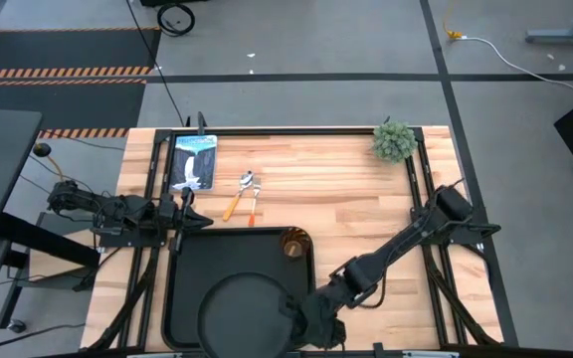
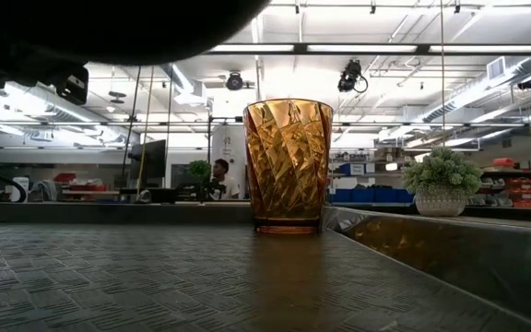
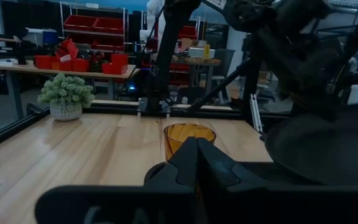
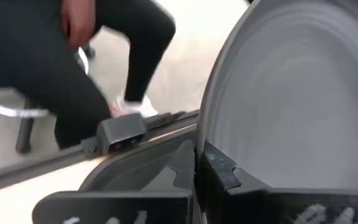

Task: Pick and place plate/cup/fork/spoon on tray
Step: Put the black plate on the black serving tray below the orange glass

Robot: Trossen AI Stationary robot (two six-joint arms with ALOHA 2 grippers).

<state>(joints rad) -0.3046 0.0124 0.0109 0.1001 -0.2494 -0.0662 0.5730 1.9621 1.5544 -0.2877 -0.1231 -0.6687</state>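
The round black plate (image 1: 239, 310) is over the near part of the black tray (image 1: 182, 261), with my right gripper (image 1: 301, 310) shut on its right edge. In the low view the plate (image 2: 109, 28) shows as a dark shape above the tray floor. The amber cup (image 1: 294, 244) stands upright on its base in the tray's far right corner. The spoon (image 1: 237, 197) and the fork (image 1: 254, 206) lie side by side on the wood just beyond the tray. My left gripper (image 1: 193, 213) is shut and empty at the tray's far left corner. My right gripper pinches the plate's rim (image 4: 209, 134) between its two fingers, at the plate's right edge, coming from the table's right side. The plate is tilted, with the held side raised above the tray floor. Whether its left edge touches the tray cannot be told.
A green potted plant (image 1: 394, 141) stands at the table's far right. A printed card (image 1: 193, 161) lies at the far left beyond the tray. A person's legs (image 4: 86, 62) show beyond the table's near edge. Bare wood lies between the cup and the plant.
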